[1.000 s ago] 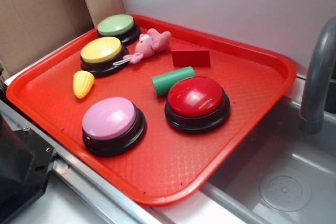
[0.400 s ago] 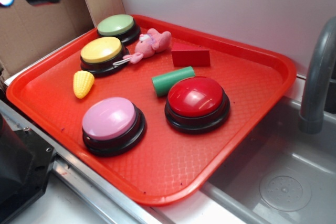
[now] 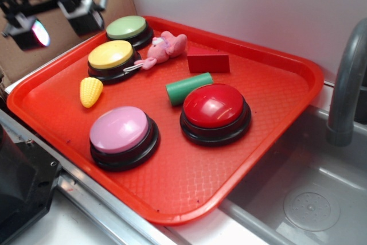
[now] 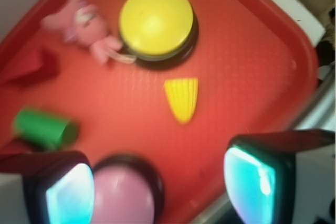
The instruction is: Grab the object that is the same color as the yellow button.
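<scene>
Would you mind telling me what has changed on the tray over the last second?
Only the gripper moved: it came into view at the upper left and descended toward the tray, open and holding nothing. The corn cob, yellow button and everything else stayed put.

pincer (image 3: 57, 21) moved in, lower, nearer tray (image 3: 275, 136)

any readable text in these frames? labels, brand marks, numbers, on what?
None readable in either view.
Yellow button, green button, pink button, red button: domes plain, no print visible.
Corn cob: ridges only, no marking.
Red tray: textured surface, no logo seen.
Hand: no lettering visible; wrist view is blurred.
</scene>
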Action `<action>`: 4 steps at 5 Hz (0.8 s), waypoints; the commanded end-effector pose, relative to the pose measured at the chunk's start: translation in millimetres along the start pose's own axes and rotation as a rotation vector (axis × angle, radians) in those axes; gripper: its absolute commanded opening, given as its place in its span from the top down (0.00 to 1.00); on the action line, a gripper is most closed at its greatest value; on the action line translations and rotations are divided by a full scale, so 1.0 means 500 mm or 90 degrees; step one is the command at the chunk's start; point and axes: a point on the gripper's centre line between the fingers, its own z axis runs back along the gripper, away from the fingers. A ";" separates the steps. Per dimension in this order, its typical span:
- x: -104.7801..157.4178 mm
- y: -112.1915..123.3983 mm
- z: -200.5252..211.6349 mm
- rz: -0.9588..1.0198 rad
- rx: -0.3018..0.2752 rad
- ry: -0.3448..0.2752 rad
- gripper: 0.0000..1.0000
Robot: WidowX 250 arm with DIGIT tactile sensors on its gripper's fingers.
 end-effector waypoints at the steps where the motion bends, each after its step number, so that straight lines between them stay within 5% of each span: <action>1: 0.051 0.034 -0.094 0.019 0.016 -0.062 0.00; 2: 0.037 0.026 -0.131 -0.011 0.004 -0.046 0.00; 4: 0.050 0.023 -0.171 -0.009 0.001 -0.073 0.00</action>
